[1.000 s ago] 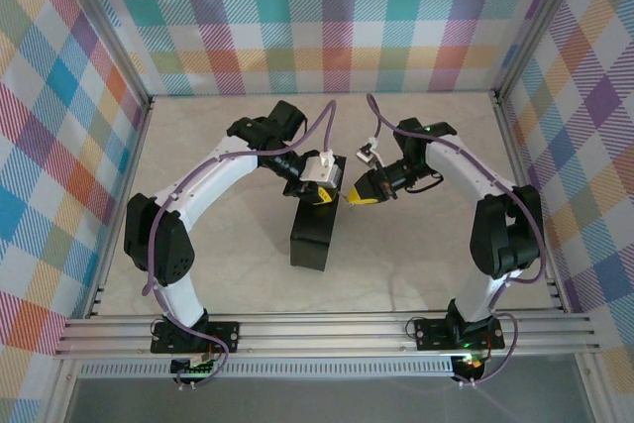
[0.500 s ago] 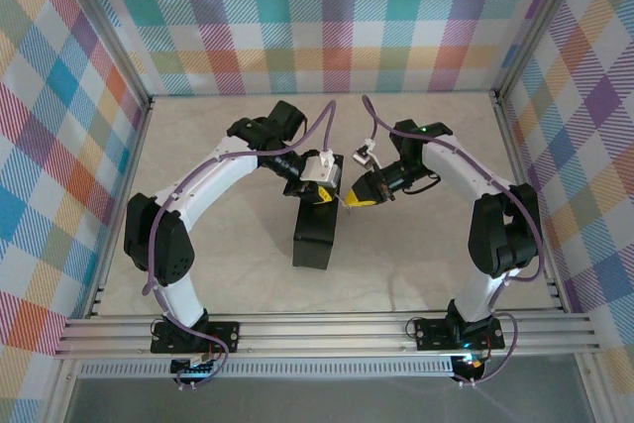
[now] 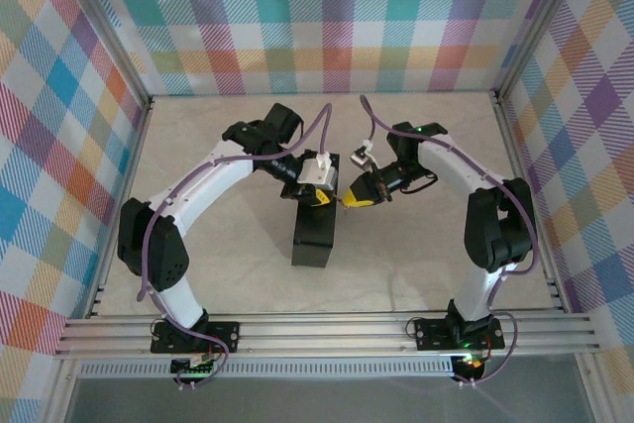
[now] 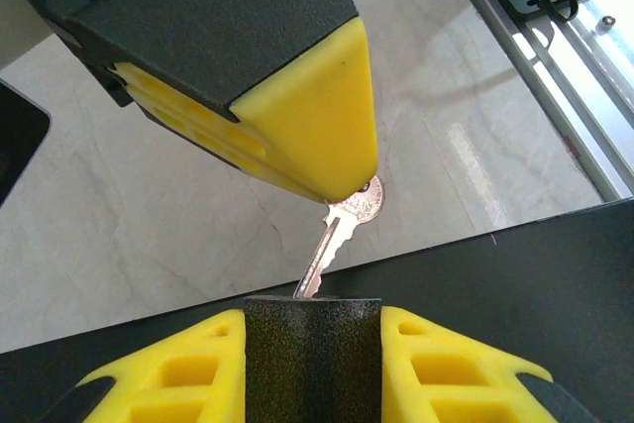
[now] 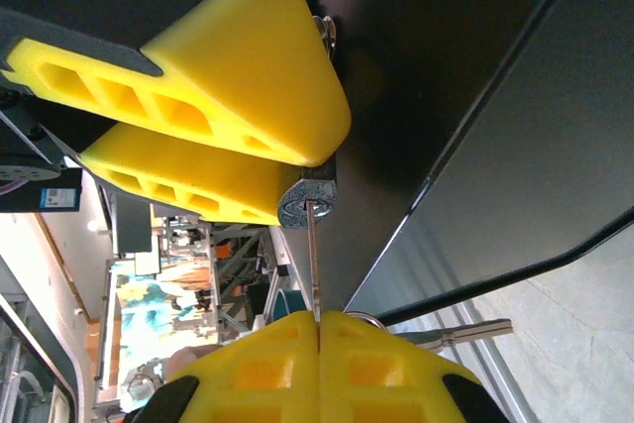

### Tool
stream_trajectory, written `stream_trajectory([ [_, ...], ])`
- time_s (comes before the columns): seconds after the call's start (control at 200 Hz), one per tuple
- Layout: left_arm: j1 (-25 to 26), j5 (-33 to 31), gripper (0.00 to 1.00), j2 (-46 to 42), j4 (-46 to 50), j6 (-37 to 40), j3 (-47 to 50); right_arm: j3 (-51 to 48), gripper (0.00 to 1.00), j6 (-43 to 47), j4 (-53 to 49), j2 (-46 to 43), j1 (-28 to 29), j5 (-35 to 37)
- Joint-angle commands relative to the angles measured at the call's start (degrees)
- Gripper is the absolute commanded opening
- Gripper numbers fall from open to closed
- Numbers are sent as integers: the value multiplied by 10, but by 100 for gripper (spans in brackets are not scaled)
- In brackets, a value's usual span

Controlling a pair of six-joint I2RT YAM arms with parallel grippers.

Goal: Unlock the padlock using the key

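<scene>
Left wall (image 3: 59, 96): plaid cloth in many colours, stretched behind a slanting metal frame.
Table (image 3: 228, 235): pale, stone-look top with faint veins, running back to the plaid walls.
My left gripper (image 3: 319, 197): clenched on the padlock (image 4: 312, 364), one yellow pad on each side of its dark body, above the far end of the box.
Box (image 3: 315, 237): black, resting near the middle of the table.
Key (image 4: 337, 230): silvery, its tip at the padlock's keyhole. I cannot tell how deep it sits.
My right gripper (image 5: 317, 319): pinched tight on the key's round head, nose to nose with my left.
Right wall (image 3: 584, 96): the same plaid cloth.
Rails (image 3: 327, 334): grey metal along the near edge, carrying both my bases.
</scene>
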State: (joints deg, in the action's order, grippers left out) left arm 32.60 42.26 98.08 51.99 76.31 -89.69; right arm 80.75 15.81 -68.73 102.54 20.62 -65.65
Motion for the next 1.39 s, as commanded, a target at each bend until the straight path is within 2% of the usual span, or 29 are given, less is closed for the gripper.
stream_trajectory([
  [0.0,4,48,21,-35,-25,3,-2,14,3,21,2,3,3,-31],
  [0.165,8,57,20,-41,-16,17,-1,22,4,23,-4,5,3,-47],
  [0.42,25,47,20,-55,-41,12,17,30,2,-13,17,31,3,-131],
  [0.53,25,29,19,-50,-64,-4,25,-4,0,-96,106,19,5,-151],
  [0.635,26,14,18,-47,-90,-14,38,-54,0,-215,226,-13,7,-165],
  [0.705,27,14,18,-50,-102,-15,46,-74,0,-247,267,-28,7,-167],
  [0.795,30,28,18,-61,-119,-13,59,-80,0,-243,259,-29,6,-164],
  [0.905,33,51,17,-69,-104,-1,60,-64,0,-195,207,-12,3,-162],
  [1.07,37,36,17,-74,-81,18,57,-46,0,-160,164,1,1,-159],
  [1.175,37,54,17,-78,-55,37,53,-42,0,-149,154,6,-4,-159],
  [1.285,38,70,17,-84,-45,42,52,-25,0,-108,103,16,-19,-154],
  [1.39,36,51,16,-77,-39,46,47,-8,1,-25,23,23,-21,-124],
])
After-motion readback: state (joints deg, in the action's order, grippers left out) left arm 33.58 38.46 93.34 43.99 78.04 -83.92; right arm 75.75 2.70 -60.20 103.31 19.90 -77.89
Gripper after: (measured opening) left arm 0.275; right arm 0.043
